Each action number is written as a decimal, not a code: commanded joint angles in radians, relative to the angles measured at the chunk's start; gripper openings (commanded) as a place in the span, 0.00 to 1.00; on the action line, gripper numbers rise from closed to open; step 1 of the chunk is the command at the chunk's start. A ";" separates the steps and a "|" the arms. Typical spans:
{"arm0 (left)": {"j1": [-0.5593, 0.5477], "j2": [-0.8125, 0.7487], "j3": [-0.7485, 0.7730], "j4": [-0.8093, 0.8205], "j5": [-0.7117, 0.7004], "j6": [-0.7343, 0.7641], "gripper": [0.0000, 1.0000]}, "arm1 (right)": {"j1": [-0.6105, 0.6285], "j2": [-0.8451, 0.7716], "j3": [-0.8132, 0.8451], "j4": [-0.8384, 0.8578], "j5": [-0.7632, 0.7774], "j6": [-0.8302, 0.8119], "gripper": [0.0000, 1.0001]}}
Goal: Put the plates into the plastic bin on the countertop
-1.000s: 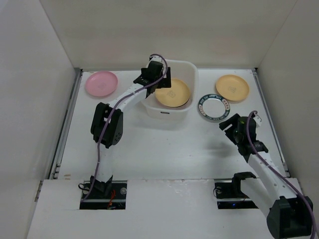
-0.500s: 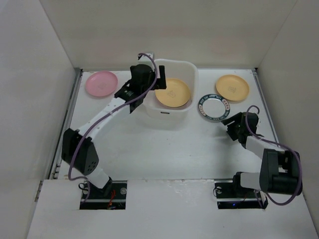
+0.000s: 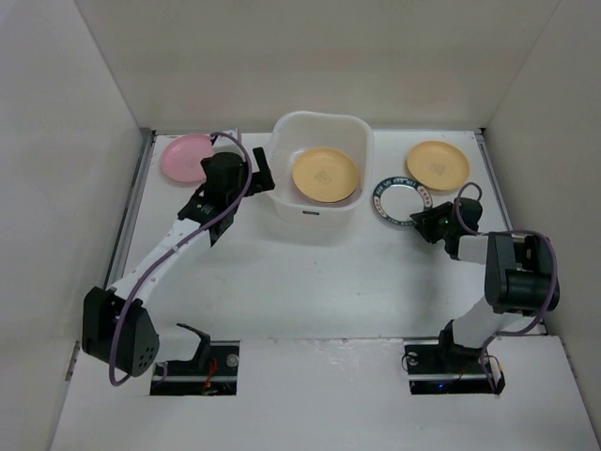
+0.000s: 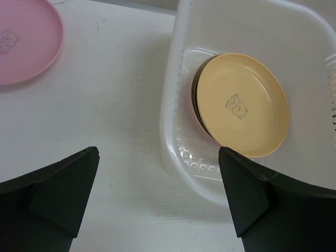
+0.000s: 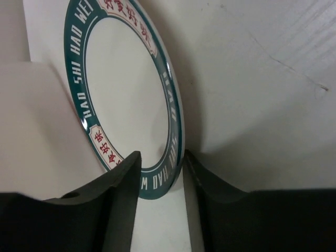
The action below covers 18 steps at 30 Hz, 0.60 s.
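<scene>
The plastic bin (image 3: 319,211) stands at the back centre and holds a stack of plates with a yellow-orange plate (image 3: 324,176) on top. A pink plate (image 3: 188,158) lies back left, a second yellow-orange plate (image 3: 438,165) back right, and a green-rimmed white plate (image 3: 402,200) right of the bin. My left gripper (image 3: 259,178) is open and empty beside the bin's left wall (image 4: 173,131), with the pink plate (image 4: 23,42) to its left. My right gripper (image 3: 420,218) is low at the green-rimmed plate (image 5: 126,89); its jaws (image 5: 161,160) straddle the near rim with a gap.
White walls close in the countertop (image 3: 310,272) on the left, back and right. A dark and a pink plate edge (image 4: 195,105) show under the yellow-orange plate (image 4: 241,105) in the bin.
My left gripper has pulled back out of the bin, leftwards and nearer. My right gripper has moved forward and down to the green-rimmed plate's near rim.
</scene>
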State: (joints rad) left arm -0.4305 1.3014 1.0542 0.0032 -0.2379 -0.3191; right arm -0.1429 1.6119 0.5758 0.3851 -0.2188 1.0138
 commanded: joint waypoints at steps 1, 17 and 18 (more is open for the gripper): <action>0.017 -0.089 -0.054 0.035 0.008 -0.044 1.00 | -0.007 0.046 0.038 0.077 -0.033 0.031 0.39; 0.083 -0.356 -0.399 0.052 -0.129 -0.187 1.00 | -0.001 -0.262 0.012 -0.050 0.015 0.022 0.00; 0.089 -0.372 -0.420 0.061 -0.132 -0.198 1.00 | -0.001 -0.332 0.036 -0.127 0.039 -0.003 0.00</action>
State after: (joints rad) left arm -0.3584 0.9833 0.6762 0.0128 -0.3180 -0.4660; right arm -0.1432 1.4361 0.5644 0.3145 -0.2245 1.0523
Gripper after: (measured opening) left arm 0.997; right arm 0.040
